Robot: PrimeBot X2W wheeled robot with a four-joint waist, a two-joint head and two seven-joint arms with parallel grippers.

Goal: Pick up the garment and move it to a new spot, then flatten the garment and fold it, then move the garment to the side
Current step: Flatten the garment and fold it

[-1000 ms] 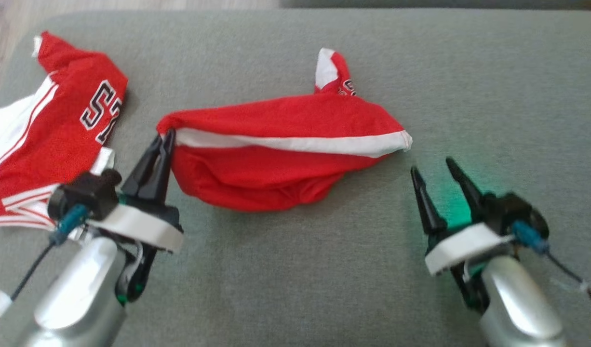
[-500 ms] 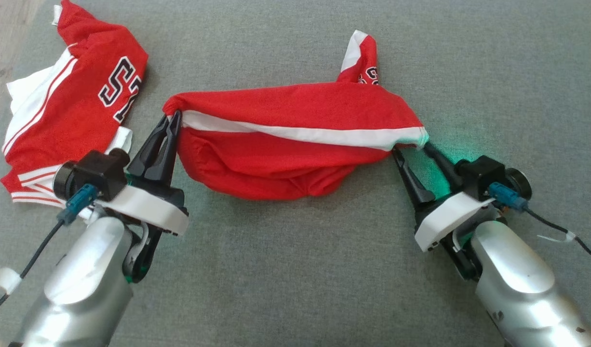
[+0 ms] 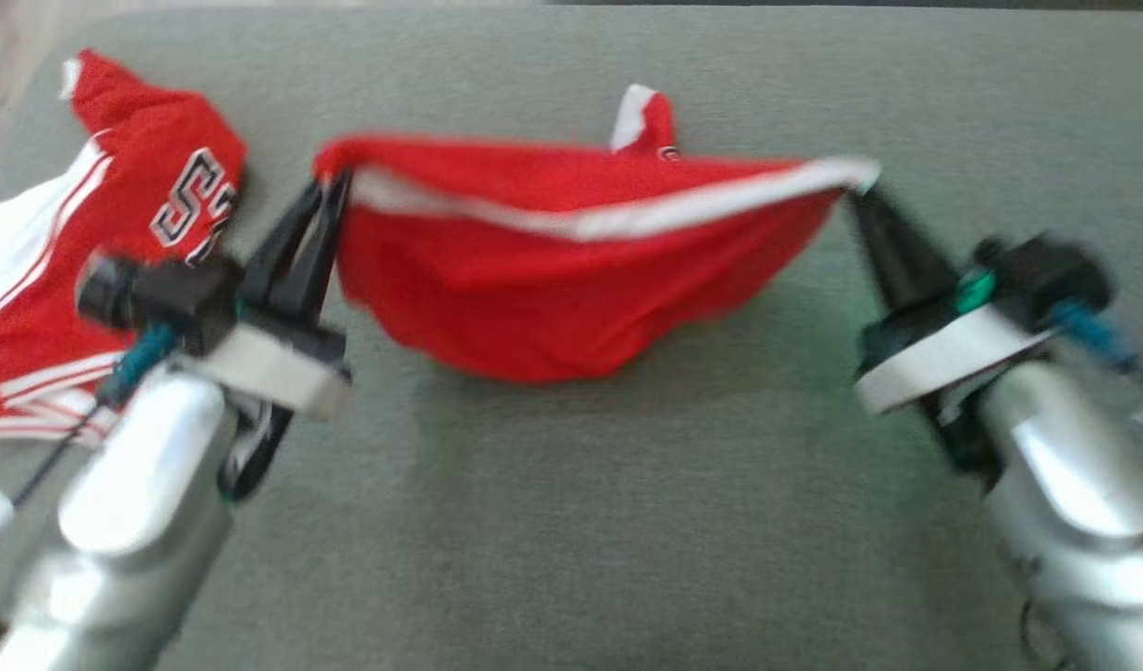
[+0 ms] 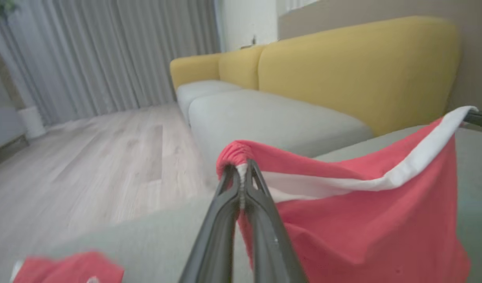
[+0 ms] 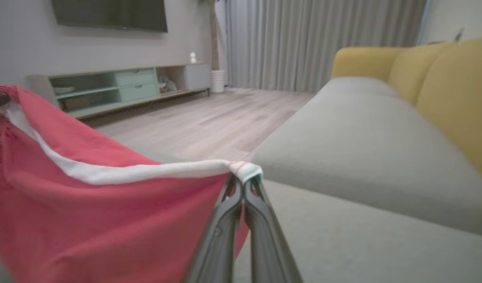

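Note:
The red garment with a white waistband hangs between both grippers above the grey cushion. My left gripper is shut on its left corner; the left wrist view shows that gripper pinching the bunched band of the garment. My right gripper is shut on the right end of the waistband. In the right wrist view this gripper clamps the white band of the garment. The cloth sags in the middle and its lower part still touches the cushion.
A second red and white garment with a number on it lies crumpled at the cushion's left edge, beside my left arm. A yellow-backed sofa stands beyond. Wooden floor and a TV cabinet lie past the cushion.
My right gripper reached the waistband's right end, shut on it and lifted. Both ends have risen, and the band is now stretched between the grippers. The camera shifted too.

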